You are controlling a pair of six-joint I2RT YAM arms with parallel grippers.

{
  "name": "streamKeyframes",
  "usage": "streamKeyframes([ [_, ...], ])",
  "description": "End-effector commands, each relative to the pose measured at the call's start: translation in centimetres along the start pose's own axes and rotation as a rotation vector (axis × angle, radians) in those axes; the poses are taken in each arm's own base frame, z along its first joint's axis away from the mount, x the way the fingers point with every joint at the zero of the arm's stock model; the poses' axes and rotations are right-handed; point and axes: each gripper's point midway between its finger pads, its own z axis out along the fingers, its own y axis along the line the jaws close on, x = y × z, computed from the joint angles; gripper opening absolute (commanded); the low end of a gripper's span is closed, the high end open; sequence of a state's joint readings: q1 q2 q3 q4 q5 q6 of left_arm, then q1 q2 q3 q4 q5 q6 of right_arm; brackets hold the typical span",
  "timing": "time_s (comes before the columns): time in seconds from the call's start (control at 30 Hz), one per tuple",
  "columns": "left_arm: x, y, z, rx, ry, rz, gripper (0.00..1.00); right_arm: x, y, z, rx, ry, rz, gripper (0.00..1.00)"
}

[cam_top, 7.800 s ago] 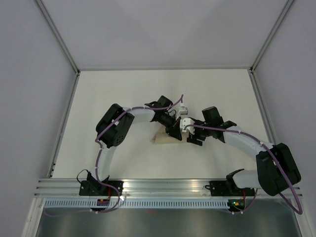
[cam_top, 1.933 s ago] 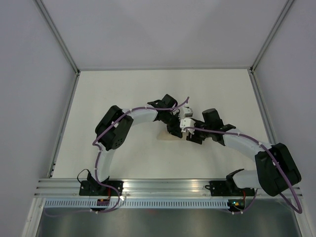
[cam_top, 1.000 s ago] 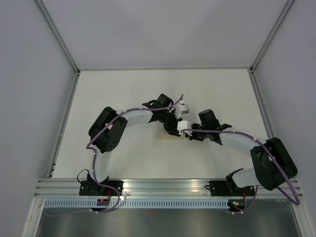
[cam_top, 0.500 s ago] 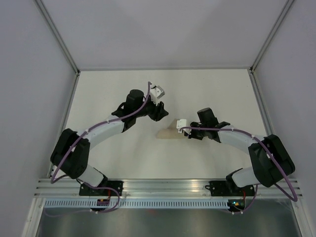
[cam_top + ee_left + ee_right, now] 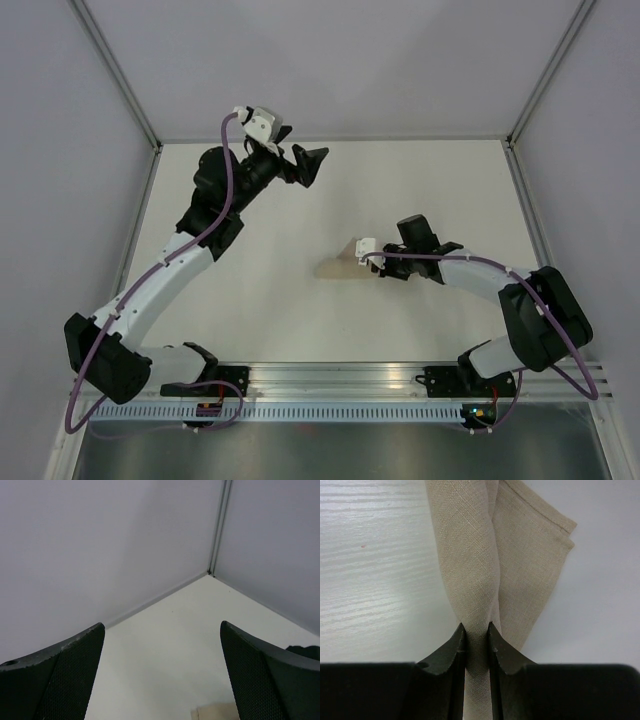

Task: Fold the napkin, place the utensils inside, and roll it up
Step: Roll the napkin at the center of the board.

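Overhead, napkin point(image 5: 338, 265): a small beige bundle lying on the white table point(image 5: 300, 210), stretching leftward from the right gripper point(image 5: 378, 268), with its right end meeting the fingertips.
Overhead, right gripper: low at the table and nearly closed, with the cloth's end at its tips.
Overhead, left gripper point(image 5: 298, 150): raised near the back wall, well apart from the right gripper and to its far left. The jaws are spread wide and hold nothing.
Left wrist, left gripper point(image 5: 162, 680): the two dark textured fingers point(image 5: 55, 675) stand far apart with only bare table and the wall corner between them.
Left wrist, napkin point(image 5: 215, 712): a beige corner shows at the bottom edge, just beside the right-hand finger in this view.
Right wrist, right gripper point(image 5: 476, 640): the fingers point(image 5: 451, 650) are drawn close, pinching a narrow ridge of cloth between them.
Right wrist, napkin point(image 5: 485, 555): runs straight away from the fingertips in folded layers, with two hemmed corners fanning to the upper right. It rests on the table point(image 5: 370, 555).
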State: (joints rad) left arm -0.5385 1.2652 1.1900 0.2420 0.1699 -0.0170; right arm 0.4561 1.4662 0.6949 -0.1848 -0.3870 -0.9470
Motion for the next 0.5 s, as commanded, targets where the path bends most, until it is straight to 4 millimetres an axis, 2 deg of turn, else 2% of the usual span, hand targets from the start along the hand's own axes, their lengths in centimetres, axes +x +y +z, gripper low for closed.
streamKeyframes([
  [0.0, -3.0, 1.6, 0.3, -0.092, -0.029, -0.028, 1.0, 2.4, 2.8, 0.6, -0.1, 0.088, 0.053, 0.09],
  [0.07, -4.4, 1.3, 0.3, -0.07, -0.055, -0.04, 1.0, 2.5, 2.8, 0.6, -0.104, 0.092, 0.056, 0.09],
  [0.17, -4.1, 1.2, 0.7, -0.038, -0.033, -0.105, 1.0, 2.6, 3.0, 0.7, -0.123, 0.098, 0.06, 0.09],
  [0.27, -3.3, 0.8, 0.5, -0.012, -0.011, -0.104, 1.0, 2.2, 3.0, 0.8, -0.15, 0.1, 0.068, 0.08],
  [0.3, -3.0, 0.6, 0.3, -0.008, -0.007, -0.103, 1.0, 2.6, 3.6, 0.8, -0.181, 0.115, 0.084, 0.08],
  [0.33, -2.2, 0.5, 0.1, -0.001, 0.002, -0.093, 1.0, 2.2, 3.3, 0.9, -0.191, 0.11, 0.086, 0.08],
  [0.43, -1.9, -0.1, -0.9, 0.018, -0.003, -0.077, 1.0, 2.1, 3.6, 1.1, -0.252, 0.124, 0.114, 0.08],
  [0.47, -1.2, -0.2, -1.1, 0.015, 0.009, -0.08, 0.99, 2.6, 4.1, 1.4, -0.286, 0.141, 0.132, 0.08],
])
